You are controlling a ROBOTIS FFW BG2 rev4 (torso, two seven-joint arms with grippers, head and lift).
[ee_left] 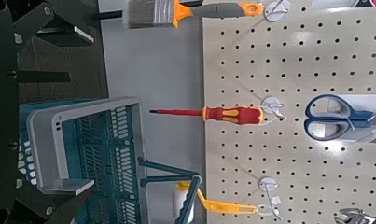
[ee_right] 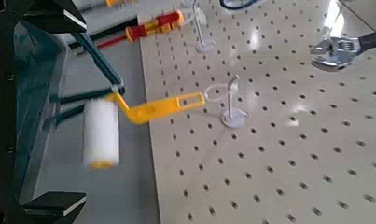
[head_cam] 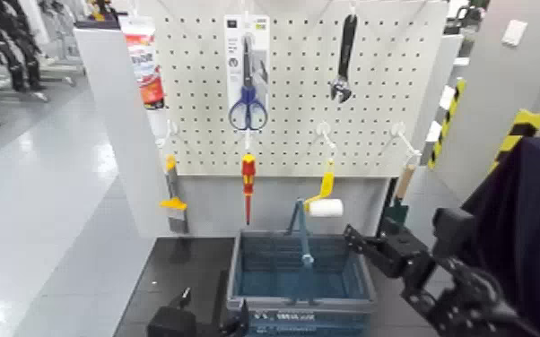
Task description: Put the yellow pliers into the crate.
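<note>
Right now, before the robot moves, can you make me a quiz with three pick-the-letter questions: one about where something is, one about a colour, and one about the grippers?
1. What hangs right above the red-and-yellow screwdriver?
A) the wrench
B) the scissors
C) the paintbrush

2. What colour is the paint roller's handle?
A) yellow
B) blue
C) green

3. How are the two grippers?
A) both shut
B) one holding the roller
C) both open and empty

Answers:
1. B: the scissors hang straight over the screwdriver.
2. A: the roller's handle is yellow; only its sleeve is white.
3. C: the left gripper, low at the crate's left, and the right gripper, at its right, have parted fingers with nothing between.
</note>
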